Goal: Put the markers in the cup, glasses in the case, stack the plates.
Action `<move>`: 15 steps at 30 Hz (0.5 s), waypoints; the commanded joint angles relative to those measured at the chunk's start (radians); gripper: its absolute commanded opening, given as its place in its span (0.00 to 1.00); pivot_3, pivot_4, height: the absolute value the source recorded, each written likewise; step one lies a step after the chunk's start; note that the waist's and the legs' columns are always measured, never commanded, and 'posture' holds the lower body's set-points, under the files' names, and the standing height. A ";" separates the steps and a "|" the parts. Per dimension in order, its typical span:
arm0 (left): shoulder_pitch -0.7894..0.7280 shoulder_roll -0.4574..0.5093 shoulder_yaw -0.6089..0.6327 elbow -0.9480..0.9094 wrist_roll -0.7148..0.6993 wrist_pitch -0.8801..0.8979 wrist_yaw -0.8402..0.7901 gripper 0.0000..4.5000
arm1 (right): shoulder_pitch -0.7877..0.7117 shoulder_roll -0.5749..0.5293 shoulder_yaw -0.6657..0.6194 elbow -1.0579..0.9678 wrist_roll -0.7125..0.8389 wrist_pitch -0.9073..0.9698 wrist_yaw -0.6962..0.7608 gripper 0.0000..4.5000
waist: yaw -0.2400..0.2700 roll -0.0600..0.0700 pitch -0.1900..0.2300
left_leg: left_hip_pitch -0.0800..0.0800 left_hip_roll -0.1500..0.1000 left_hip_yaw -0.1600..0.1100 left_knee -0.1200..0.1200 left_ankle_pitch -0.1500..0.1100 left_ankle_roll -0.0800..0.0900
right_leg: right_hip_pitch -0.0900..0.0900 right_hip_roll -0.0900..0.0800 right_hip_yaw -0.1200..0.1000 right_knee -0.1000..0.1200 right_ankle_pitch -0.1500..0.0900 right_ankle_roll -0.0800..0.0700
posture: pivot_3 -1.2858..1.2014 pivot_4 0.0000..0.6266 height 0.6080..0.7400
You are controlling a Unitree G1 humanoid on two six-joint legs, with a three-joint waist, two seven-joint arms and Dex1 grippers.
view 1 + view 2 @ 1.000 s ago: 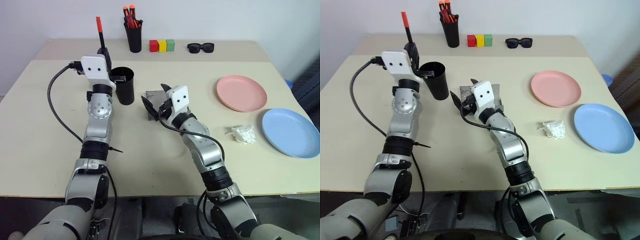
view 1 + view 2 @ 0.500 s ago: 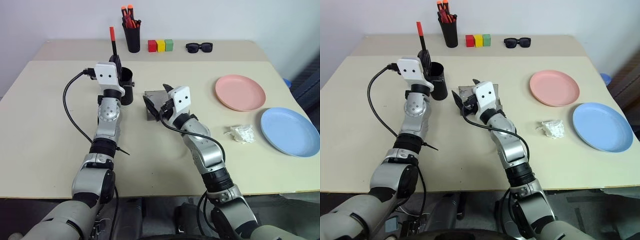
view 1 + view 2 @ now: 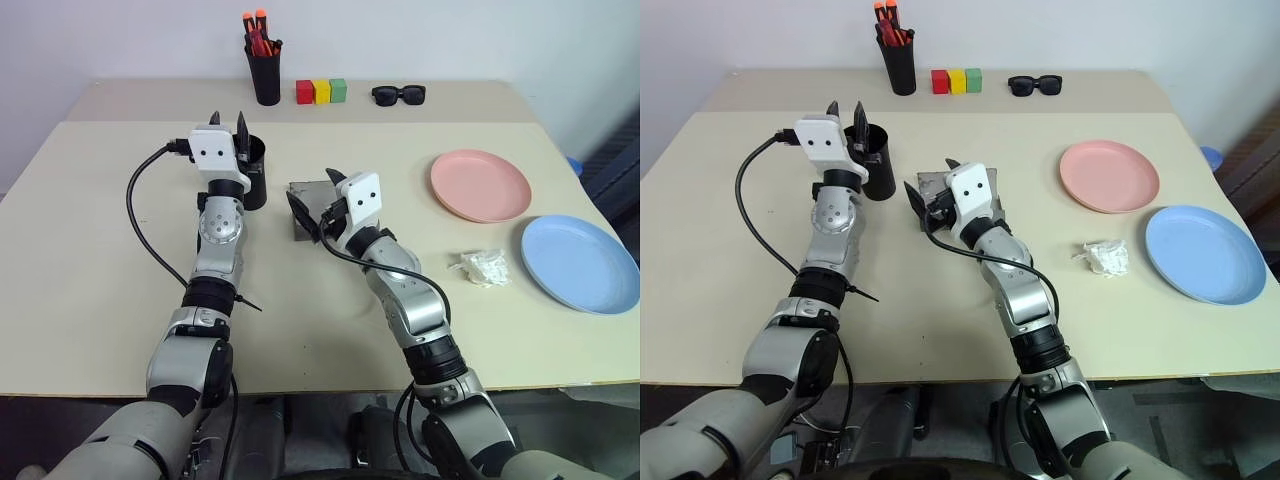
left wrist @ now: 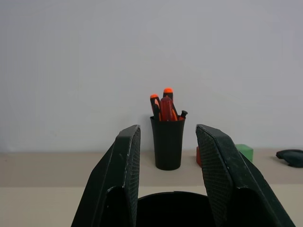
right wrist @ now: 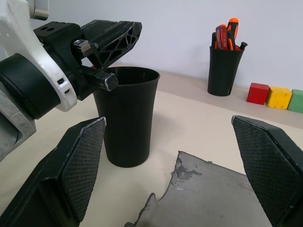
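The left gripper (image 4: 166, 156) has its fingers apart and empty, right above the black cup (image 5: 125, 120) near the table's (image 3: 90, 260) back left. The right gripper (image 5: 168, 165) is spread wide over the grey case (image 5: 213, 198). From above, the pink plate (image 3: 481, 185) and blue plate (image 3: 580, 264) lie apart along the right edge.

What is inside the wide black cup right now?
The cup's inside is mostly hidden: the head views and wrist views show its rim and outer wall, and the right wrist view also shows a bit of the red marker just released into it. The open left gripper stands over its rim, holding nothing.

Two beige tables (image 3: 90, 250) pushed together — plain white wall (image 3: 450, 40) behind
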 commanded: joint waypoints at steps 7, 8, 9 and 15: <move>0.059 0.062 -0.105 -0.527 -0.214 0.451 -0.377 0.47 | -0.004 -0.189 -0.058 -0.143 0.049 0.064 0.148 0.97 | 0.003 0.000 0.000 | -0.001 0.000 0.000 0.001 0.001 -0.002 | 0.001 0.000 0.000 0.000 0.000 0.000 | 0.52 0.24 1.00; 0.068 0.084 -0.124 -0.573 -0.229 0.529 -0.417 0.53 | 0.001 -0.221 -0.061 -0.155 0.056 0.072 0.176 0.97 | 0.002 0.000 0.000 | -0.001 0.000 0.000 0.001 0.001 -0.002 | 0.001 0.000 0.000 0.000 0.000 0.000 | 0.52 0.24 1.00; 0.074 0.109 -0.144 -0.609 -0.239 0.618 -0.451 0.61 | 0.007 -0.256 -0.063 -0.166 0.064 0.078 0.206 0.97 | 0.001 0.000 0.000 | 0.000 0.000 0.000 0.001 0.001 -0.002 | 0.001 0.000 0.000 0.000 0.000 0.000 | 0.52 0.24 1.00; 0.043 0.202 -0.265 -0.618 -0.252 1.035 -0.626 0.99 | 0.083 -0.484 -0.097 -0.263 0.140 0.150 0.424 0.97 | -0.003 0.001 0.001 | 0.001 0.000 -0.001 0.001 0.000 0.001 | 0.002 0.001 0.000 0.000 0.000 0.000 | 0.52 0.24 1.00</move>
